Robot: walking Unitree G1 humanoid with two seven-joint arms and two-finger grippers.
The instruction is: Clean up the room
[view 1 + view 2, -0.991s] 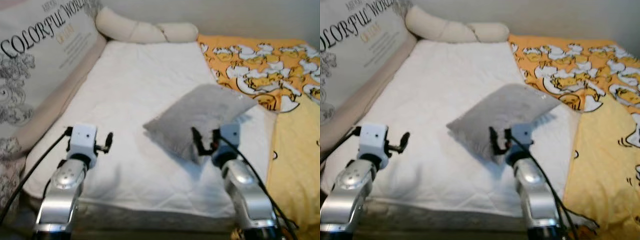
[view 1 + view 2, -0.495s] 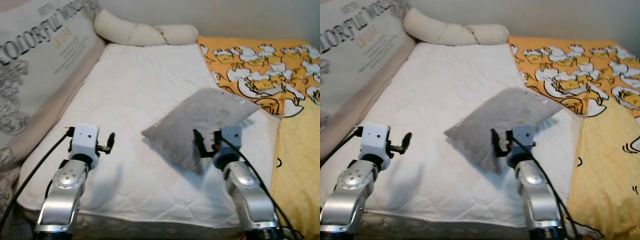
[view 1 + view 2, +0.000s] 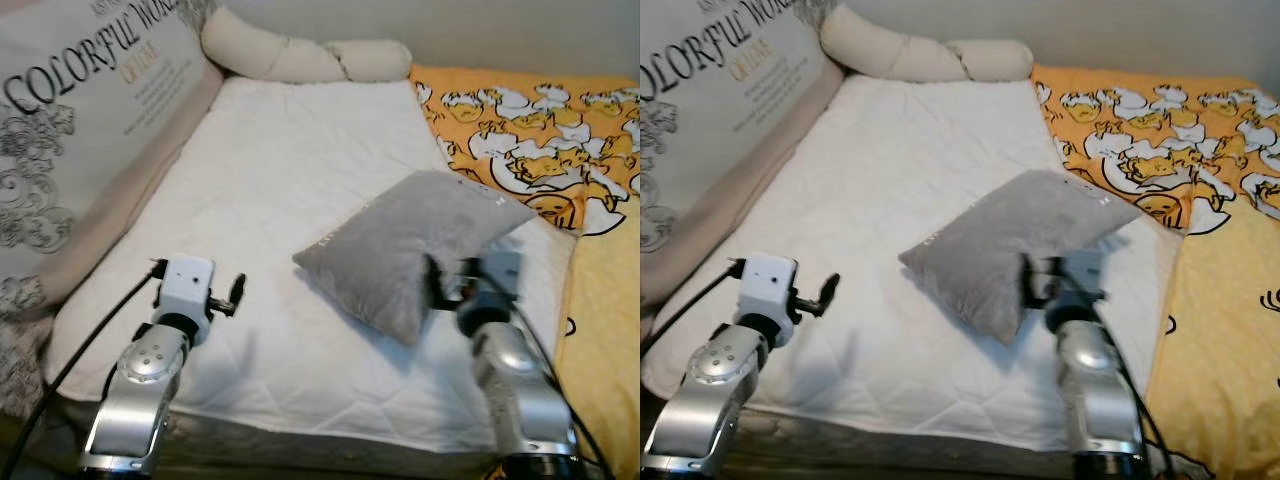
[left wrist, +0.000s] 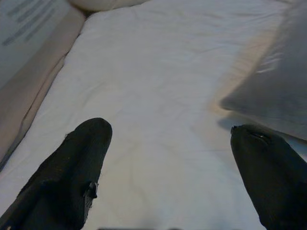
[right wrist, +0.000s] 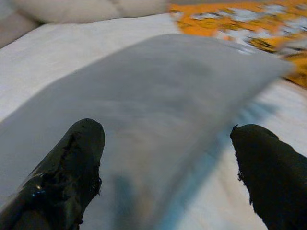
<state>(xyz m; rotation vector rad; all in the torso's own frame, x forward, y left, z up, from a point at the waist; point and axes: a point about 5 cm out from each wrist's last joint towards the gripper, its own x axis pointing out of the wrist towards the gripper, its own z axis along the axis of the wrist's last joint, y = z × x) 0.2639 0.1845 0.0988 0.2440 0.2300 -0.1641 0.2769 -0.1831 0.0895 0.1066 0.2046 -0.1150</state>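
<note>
Grey pillow (image 3: 408, 246) now nearer the right gripper (image 5: 165, 158), both grippers' jaws still spread, left gripper (image 4: 168, 167) empty.

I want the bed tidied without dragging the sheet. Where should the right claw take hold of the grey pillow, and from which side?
Probably the near lower corner of the grey pillow, approached from the robot's side. It lies flat on the white mattress, and that corner tapers thin enough to fit between the fingers. The right claw is open with that edge right before it.
</note>
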